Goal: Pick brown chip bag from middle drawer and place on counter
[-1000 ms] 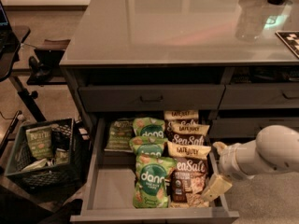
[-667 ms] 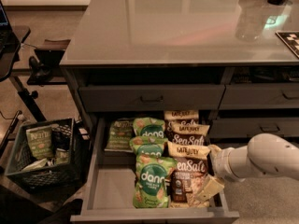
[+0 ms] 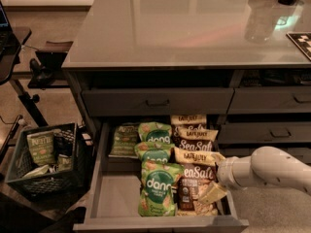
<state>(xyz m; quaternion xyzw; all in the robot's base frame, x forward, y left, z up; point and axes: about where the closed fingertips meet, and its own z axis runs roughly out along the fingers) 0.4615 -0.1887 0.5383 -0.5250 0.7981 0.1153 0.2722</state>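
The middle drawer (image 3: 114,195) stands pulled out below the counter (image 3: 184,28). Several brown chip bags with "Sea Salt" lettering lie in a column at its right side; the front brown chip bag (image 3: 194,186) is nearest the drawer's front wall. Green "dang" bags (image 3: 158,188) lie to their left. My gripper (image 3: 214,175) reaches in from the right at the front brown bag's right edge. Its fingers are spread, one fingertip (image 3: 215,158) above and one (image 3: 212,193) below, lying over the bag's edge. The bag rests in the drawer.
A closed drawer with a dark handle (image 3: 158,101) sits above the open one, and more closed drawers (image 3: 279,132) are to the right. A black crate (image 3: 46,161) holding snack bags stands on the floor at the left. A glass (image 3: 260,21) stands on the counter's far right.
My arm has moved down, the gripper staying at the right edge of the front brown bag. The bags have not moved.
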